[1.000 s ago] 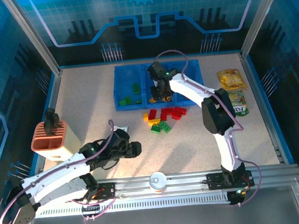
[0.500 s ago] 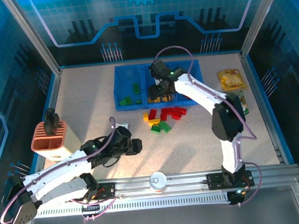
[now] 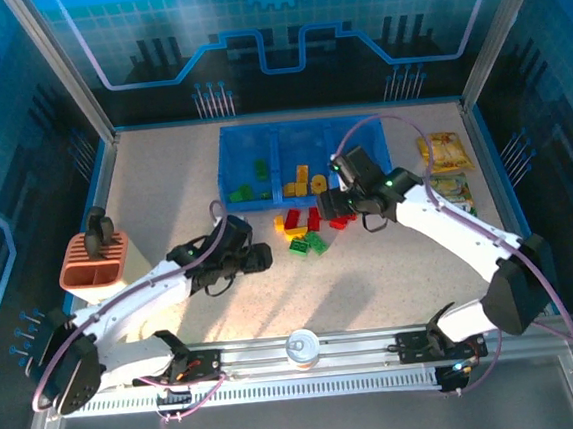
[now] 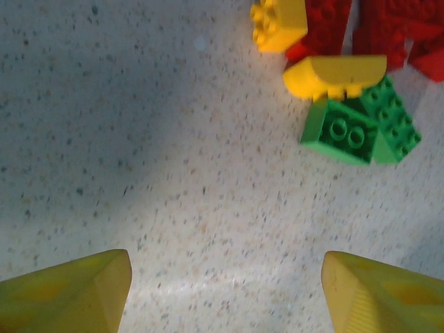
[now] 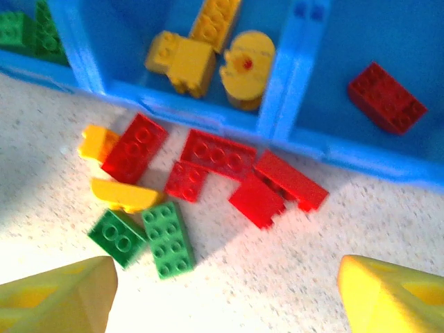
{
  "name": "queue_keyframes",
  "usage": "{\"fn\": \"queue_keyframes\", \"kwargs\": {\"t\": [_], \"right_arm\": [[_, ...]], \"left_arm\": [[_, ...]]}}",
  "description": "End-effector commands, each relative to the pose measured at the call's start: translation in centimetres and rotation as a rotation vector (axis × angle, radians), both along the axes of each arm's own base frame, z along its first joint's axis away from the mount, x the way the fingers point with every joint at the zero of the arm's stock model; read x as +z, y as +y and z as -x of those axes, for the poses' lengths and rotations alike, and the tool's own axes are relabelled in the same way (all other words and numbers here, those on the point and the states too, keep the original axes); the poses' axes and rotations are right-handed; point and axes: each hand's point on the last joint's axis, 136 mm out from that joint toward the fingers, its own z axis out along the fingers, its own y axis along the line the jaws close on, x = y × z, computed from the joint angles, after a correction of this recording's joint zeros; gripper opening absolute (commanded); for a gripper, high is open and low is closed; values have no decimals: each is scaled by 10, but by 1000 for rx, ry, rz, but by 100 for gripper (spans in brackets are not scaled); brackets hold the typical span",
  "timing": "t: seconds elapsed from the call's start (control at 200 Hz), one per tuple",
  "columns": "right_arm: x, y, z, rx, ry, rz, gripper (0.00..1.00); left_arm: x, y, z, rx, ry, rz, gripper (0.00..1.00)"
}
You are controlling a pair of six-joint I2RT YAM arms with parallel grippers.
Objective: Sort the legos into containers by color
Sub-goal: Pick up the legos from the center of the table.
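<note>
Some red, yellow and green studded plastic bricks [image 5: 182, 61] are sorted into the translucent blue compartmented tray [image 5: 283, 83]; most are left just outside it, with left hand [image 4: 227, 262] and right hand [image 5: 225, 267] released, empty.

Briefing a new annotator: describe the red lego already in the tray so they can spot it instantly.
Find the blue tray at the far side of the table, then its right-hand compartment. A red brick lies there, studs up. Other red bricks lie loose on the table outside the wall; the next compartment holds yellow pieces.
</note>
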Motion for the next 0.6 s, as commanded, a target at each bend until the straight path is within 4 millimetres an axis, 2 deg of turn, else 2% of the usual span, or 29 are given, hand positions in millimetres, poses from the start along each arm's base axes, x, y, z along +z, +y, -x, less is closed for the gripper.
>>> {"fn": "queue_keyframes", "kwargs": {"t": [0.0,0.12,0.28,0.46,0.595], "right_arm": [[0,-26,7,-97,-29,-34,86],[-12,-59,17,-190,-22,-33,89],[-6,-94,24,-289,-42,-56,91],[3,-115,27,-330,-61,-67,91],[-2,-123,28,-343,-47,-73,91]], "left_arm": [[20,-17,-27,-55,-34,47,74],[16,-24,-47,-71,-8,43,73],[5,-37,-70,-86,29,49,73],[-9,-53,-93,-102,61,50,72],[-19,-61,-108,-104,84,52,71]]}}
